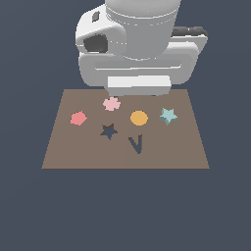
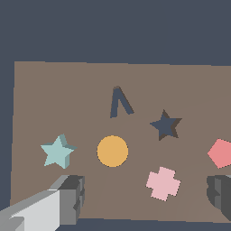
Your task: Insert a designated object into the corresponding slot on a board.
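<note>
The pale teal star point(image 1: 168, 115) point(image 2: 57, 151) lies flat on the brown board point(image 1: 171, 152) point(image 2: 54, 90), towards the exterior view's right. The dark navy star-shaped slot point(image 1: 109, 131) point(image 2: 166, 125) is cut into the board left of centre in the exterior view, and nothing sits in it. My gripper point(image 2: 144, 198) hangs well above the board's far edge, open, with nothing between its fingers point(image 2: 70, 194). The arm's white body point(image 1: 138, 49) hides the fingers in the exterior view.
An orange disc point(image 1: 138, 117) point(image 2: 112, 151) lies between star and slot. A pink flower piece point(image 1: 112, 103) point(image 2: 163, 183) and a red piece point(image 1: 78, 118) point(image 2: 221, 153) also lie on the board. A dark V-shaped cutout point(image 1: 137, 144) point(image 2: 119, 103) is near the slot.
</note>
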Motion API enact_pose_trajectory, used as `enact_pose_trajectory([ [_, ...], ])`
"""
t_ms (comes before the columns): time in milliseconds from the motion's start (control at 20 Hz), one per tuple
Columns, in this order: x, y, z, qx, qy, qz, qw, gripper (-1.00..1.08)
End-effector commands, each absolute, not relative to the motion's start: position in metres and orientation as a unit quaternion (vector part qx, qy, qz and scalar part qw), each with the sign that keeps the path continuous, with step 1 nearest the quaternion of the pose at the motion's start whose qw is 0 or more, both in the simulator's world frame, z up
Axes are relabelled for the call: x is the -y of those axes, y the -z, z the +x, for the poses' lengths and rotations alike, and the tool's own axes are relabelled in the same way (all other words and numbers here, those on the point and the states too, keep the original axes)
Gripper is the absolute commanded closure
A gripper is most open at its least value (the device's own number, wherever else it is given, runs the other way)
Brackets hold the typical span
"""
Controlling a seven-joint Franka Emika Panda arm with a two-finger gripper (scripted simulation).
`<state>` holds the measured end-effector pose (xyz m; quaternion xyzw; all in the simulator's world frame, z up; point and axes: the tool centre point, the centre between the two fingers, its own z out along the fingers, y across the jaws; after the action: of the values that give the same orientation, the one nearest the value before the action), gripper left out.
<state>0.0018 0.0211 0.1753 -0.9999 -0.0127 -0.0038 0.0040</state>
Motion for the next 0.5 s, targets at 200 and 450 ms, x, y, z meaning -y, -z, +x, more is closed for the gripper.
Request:
enact_pose_trajectory([
  [200,-0.024,-0.173,0.002,0.021,0.004,-1.000,0.004,-0.92],
  [450,-0.034,-0.163,0.004,0.054,0.003,-0.999,0.004,-0.92],
])
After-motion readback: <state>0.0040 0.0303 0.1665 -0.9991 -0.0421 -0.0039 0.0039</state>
